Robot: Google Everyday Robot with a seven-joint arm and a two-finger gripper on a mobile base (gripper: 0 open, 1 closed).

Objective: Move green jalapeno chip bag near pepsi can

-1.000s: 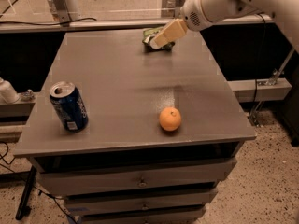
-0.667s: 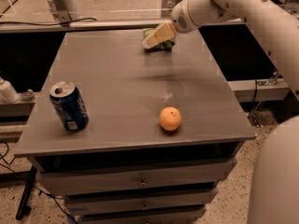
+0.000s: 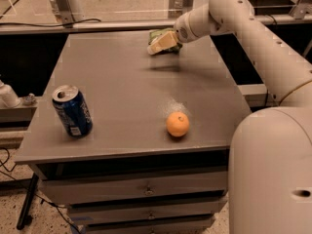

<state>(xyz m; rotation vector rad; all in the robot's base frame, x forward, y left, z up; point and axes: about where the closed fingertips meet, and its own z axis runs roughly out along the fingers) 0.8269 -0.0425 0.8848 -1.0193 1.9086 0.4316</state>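
The table [image 3: 117, 77] is a grey-topped unit with drawers [image 3: 146, 191] under its front edge, and everything here is placed by it.

The tool [image 3: 163, 43] is over the table's far side, a little right of the middle and close to the back edge. It sits at the end of a pale arm [image 3: 253, 38] that reaches in from beyond the table's right side. Its tan tip points left and slightly down towards the tabletop.

The green jalapeno chip bag [image 3: 157, 33] is at that same far part of the table, right up against the tool. Green foil shows just behind and above the tan tip, and the tool hides most of the rest of the bag. I cannot tell whether the tool is spread wide, drawn narrow or clamped on the bag. The bag rests on the table. A soft dark shadow [image 3: 165, 68] lies on the tabletop just nearer the front edge than the tool.

The pepsi can [image 3: 72, 111] stands upright near the table's front left corner, well apart from the bag and diagonally across the top from it. An orange [image 3: 178, 124] sits near the table's front edge, right of the middle.
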